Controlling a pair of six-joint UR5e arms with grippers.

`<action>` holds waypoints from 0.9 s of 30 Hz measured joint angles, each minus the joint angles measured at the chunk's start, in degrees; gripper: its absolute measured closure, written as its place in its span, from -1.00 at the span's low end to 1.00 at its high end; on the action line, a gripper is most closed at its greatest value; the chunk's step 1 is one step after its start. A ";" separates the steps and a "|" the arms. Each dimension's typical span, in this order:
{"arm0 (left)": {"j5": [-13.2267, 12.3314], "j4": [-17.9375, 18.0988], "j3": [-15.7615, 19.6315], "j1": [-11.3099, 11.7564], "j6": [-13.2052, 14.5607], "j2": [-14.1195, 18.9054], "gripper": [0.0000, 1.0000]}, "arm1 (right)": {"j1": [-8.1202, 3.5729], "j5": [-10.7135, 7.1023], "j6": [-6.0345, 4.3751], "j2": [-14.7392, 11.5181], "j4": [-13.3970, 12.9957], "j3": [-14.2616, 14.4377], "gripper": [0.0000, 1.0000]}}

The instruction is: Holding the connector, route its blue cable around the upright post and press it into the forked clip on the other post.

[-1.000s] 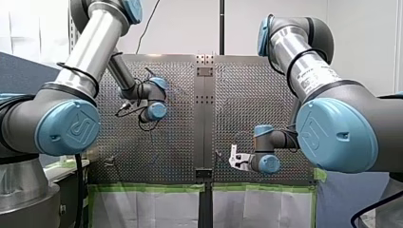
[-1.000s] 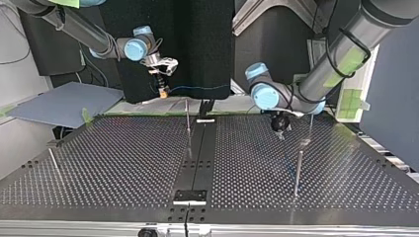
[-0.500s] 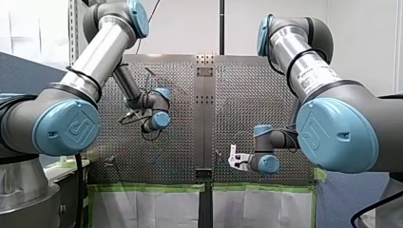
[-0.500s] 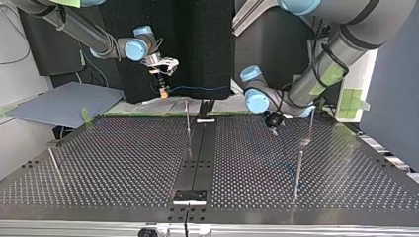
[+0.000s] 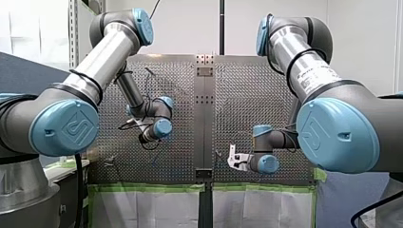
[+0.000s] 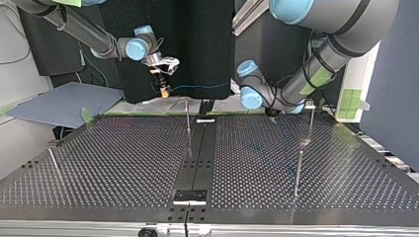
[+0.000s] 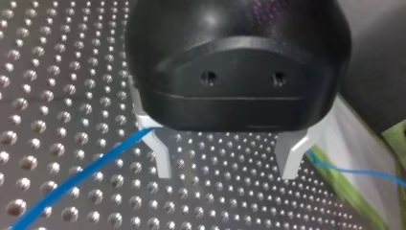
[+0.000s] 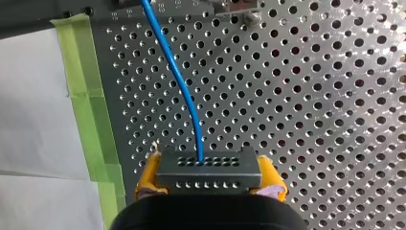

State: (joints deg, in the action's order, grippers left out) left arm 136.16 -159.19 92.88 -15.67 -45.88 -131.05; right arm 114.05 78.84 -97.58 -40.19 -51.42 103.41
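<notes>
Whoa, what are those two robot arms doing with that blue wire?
My right gripper pinches a small black connector between its yellow pads, in the air near the edge of the perforated table, with the blue cable trailing from it. My left gripper hangs open above the table, holding nothing; the cable runs beside one of its fingers.
</notes>
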 joint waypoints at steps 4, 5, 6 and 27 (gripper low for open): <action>0.27 -0.92 0.00 -0.35 0.04 -0.01 -1.00 | 0.10 0.00 0.00 -0.01 0.09 -0.01 1.00; 0.29 -1.06 0.00 -0.41 0.05 -0.01 -1.00 | 0.11 0.00 0.00 -0.01 0.11 0.00 1.00; 0.29 -1.19 0.00 -0.49 0.06 -0.02 -1.00 | 0.13 0.01 0.00 -0.01 0.13 -0.02 1.00; -0.36 -4.28 -2.54 -2.22 -0.09 -7.11 -1.00 | 0.17 -0.02 0.00 -0.01 0.17 -0.08 1.00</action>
State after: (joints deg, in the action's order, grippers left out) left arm 135.80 -163.47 90.33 -17.89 -45.97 -138.16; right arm 114.22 78.82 -97.58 -40.20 -51.25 103.33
